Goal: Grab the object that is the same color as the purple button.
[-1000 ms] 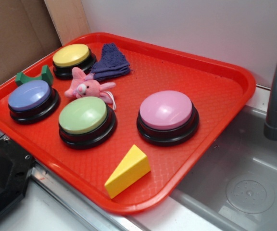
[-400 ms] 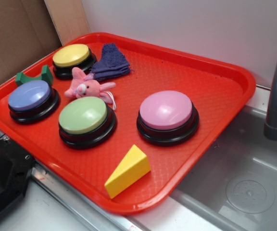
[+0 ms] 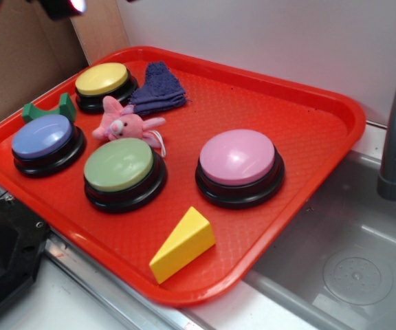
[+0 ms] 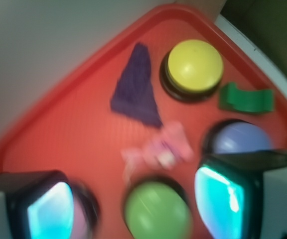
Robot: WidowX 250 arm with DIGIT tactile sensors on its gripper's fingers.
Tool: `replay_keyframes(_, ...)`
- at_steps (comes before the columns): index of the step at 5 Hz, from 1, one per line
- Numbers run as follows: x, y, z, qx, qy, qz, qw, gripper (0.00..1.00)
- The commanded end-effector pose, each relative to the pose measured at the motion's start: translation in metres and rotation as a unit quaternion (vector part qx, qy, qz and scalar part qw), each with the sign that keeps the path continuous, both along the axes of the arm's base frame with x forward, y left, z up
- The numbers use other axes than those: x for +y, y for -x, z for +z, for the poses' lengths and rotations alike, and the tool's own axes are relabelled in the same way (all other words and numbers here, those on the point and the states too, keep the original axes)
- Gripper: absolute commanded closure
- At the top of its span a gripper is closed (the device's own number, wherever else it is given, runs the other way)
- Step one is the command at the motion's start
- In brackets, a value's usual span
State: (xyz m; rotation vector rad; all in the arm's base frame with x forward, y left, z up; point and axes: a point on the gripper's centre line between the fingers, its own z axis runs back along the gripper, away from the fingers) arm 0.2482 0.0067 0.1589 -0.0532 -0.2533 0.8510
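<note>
Red tray (image 3: 308, 124) holds four buttons, wedge, toy, cloth. Purple button (image 3: 43, 137) at tray's left edge; cloth (image 3: 158, 88) near tray's back rim, beside yellow button (image 3: 102, 79). Gripper (image 4: 133, 199) spread, empty, above tray.

Knitted cloth (image 3: 157, 88) soft, rumpled; purple button (image 3: 43, 137) smooth plastic; tray (image 3: 308, 117) textured plastic.

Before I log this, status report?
Gripper open, high over tray. Purple cloth untouched beside yellow button. Pink plush close by.
</note>
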Motion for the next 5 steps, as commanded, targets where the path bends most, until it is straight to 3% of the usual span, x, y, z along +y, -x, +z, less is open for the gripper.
replay_keyframes(1, 0.036, -0.037, -0.039, -0.037, -0.012, 0.195, 0.98, 0.0)
replay_keyframes(2, 0.045, -0.052, -0.061, 0.004, -0.001, 0.192, 0.981, 0.0)
replay_keyframes(4, 0.049, -0.054, -0.099, 0.026, -0.047, 0.201, 0.978, 0.0)
replay_keyframes(5, 0.049, -0.051, -0.108, 0.034, -0.049, 0.196, 0.979, 0.0)
